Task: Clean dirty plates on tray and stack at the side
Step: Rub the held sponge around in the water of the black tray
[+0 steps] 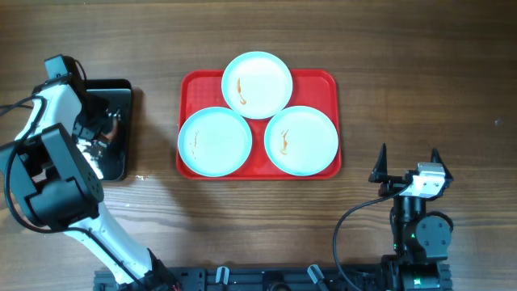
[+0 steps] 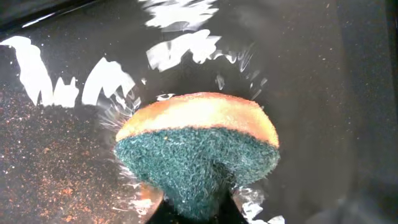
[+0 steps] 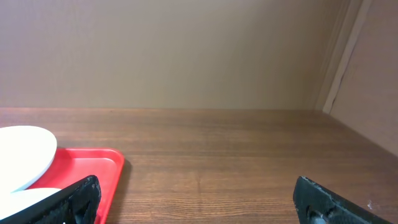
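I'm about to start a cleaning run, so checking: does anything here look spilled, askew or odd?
The top plate, left plate and right plate each carry orange-brown smears; the top one overhangs the far rim of the red tray. Brownish specks lie in the wet-looking black tray beside the sponge. Nothing looks damaged.

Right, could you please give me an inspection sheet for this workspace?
Surface: brown wooden table.
Job's things: three plates on the red tray, each with orange-brown smears; none stacked aside.
Clutter: nothing seen.
Hands: left hand shut on a sponge over the wet-looking black tray; right hand open, away from the tray.
Cables: black cable loops beside the right arm.
Surroundings: plain beige wall.
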Available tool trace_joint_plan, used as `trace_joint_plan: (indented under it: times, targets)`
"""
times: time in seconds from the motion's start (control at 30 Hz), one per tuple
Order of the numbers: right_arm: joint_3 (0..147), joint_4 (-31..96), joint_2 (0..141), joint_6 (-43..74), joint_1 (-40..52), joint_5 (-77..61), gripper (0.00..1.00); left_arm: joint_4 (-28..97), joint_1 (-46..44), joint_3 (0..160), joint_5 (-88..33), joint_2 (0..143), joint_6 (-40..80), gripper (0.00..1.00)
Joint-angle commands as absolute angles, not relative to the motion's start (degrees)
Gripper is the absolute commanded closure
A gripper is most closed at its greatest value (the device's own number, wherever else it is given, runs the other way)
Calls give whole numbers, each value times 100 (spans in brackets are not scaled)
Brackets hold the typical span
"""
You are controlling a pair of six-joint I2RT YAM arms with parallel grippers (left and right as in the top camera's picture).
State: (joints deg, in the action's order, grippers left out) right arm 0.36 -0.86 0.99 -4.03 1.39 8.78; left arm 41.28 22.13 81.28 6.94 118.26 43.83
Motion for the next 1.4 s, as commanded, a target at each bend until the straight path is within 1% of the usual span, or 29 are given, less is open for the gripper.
trace_joint_plan:
  times: [0.0,0.33,0.53,0.57,0.6,0.63,0.67,0.77,0.83,0.9,1.0,1.03,1.1,1.17,1.27,1.37]
  targets:
    - [30,-108,43,-449,106,790,0,4215,2202,8167,666,11837,4397,96]
    - [30,-108,43,-449,106,790,0,4355,2202,8167,663,10958,4394,96]
    - [30,-108,43,-449,106,790,0,4357,2202,8165,668,10855,4394,96]
    - [30,-108,43,-447,106,790,0,4357,2202,8165,668,10855,4394,95]
    - [30,-108,43,-449,106,790,0,4357,2202,8165,666,10855,4397,87]
    - [30,-110,43,-447,106,790,0,4355,2202,8165,668,10855,4397,74]
    - [30,-108,43,-449,106,790,0,4357,2202,8165,668,10855,4397,65]
    - [30,-108,43,-449,106,790,0,4357,2202,8160,666,10860,4397,57]
    - [30,-108,43,-449,106,790,0,4357,2202,8158,666,10866,4397,44]
    - [30,-110,43,-449,106,790,0,4359,2202,8154,666,10871,4397,36]
    - [30,-108,43,-447,106,790,0,4353,2202,8114,666,10877,4397,27]
    - [30,-108,43,-449,106,790,0,4327,2202,8082,668,10877,4397,23]
    - [30,-108,43,-449,106,790,0,4239,2202,7977,668,10877,4397,18]
    - [30,-108,43,-449,106,790,0,4128,2202,7867,668,10877,4397,16]
    - [30,-108,43,-451,106,790,0,3972,2202,7673,670,10877,4397,14]
    - [30,-108,43,-447,106,790,0,3929,2202,7548,670,10877,4397,14]
